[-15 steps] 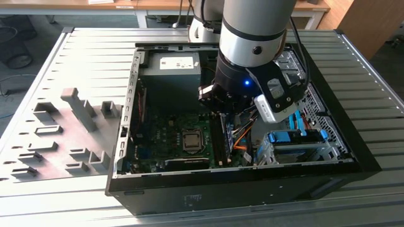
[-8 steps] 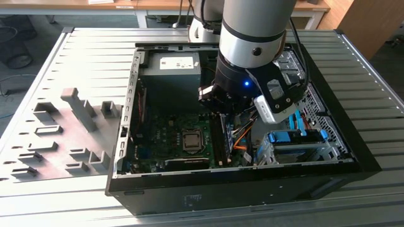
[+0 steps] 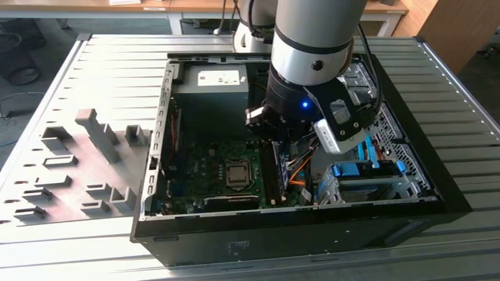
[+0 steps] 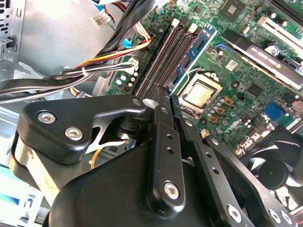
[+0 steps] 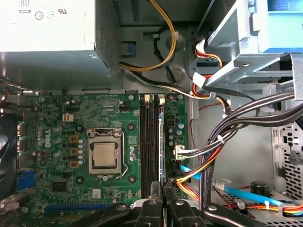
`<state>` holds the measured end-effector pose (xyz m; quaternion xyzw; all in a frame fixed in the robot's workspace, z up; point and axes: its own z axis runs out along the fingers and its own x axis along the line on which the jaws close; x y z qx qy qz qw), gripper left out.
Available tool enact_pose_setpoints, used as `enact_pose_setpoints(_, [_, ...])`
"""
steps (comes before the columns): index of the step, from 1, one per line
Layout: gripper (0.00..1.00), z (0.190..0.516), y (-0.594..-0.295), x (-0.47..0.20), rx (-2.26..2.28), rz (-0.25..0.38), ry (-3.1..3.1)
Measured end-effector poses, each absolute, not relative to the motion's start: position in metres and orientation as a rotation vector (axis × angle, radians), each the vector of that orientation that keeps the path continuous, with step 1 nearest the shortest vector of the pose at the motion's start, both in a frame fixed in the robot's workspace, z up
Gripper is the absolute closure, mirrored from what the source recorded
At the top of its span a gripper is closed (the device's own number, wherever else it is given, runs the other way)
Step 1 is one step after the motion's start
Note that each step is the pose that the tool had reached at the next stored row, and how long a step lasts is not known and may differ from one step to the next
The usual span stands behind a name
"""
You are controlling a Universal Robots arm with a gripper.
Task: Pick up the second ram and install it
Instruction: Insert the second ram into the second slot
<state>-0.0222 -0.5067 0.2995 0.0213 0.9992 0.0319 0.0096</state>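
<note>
Closest to the lens, the black gripper (image 4: 170,97) (image 5: 161,189) hangs low inside the open computer case (image 3: 297,234). Its fingers (image 4: 163,142) are drawn together with only a thin gap between them. That gap lines up with the near end of the second ram (image 5: 161,142) (image 4: 187,61), so the jaws appear to pinch the stick there. The stick is held upright on edge above the memory slots (image 5: 147,142). The slots below it look dark. On the green motherboard (image 5: 57,123), the processor socket (image 5: 105,156) (image 4: 201,92) sits near the slots on their other side, and a round fan (image 4: 274,170) lies beyond it. In the exterior view, the silver arm (image 3: 312,47) reaches down into the middle of the case. The grey power supply (image 3: 219,79) is at the far end and a blue drive caddy (image 3: 367,172) sits toward the exterior view's right. The case rests on a ribbed metal table (image 3: 102,76), with a grey slotted holder (image 3: 86,170) right beside it at the exterior view's left.
</note>
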Motion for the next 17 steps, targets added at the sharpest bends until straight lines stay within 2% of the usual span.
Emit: enact_pose_setpoints(17, [0.86,0.2941,-0.5067,-0.0222,0.066,0.099,3.12])
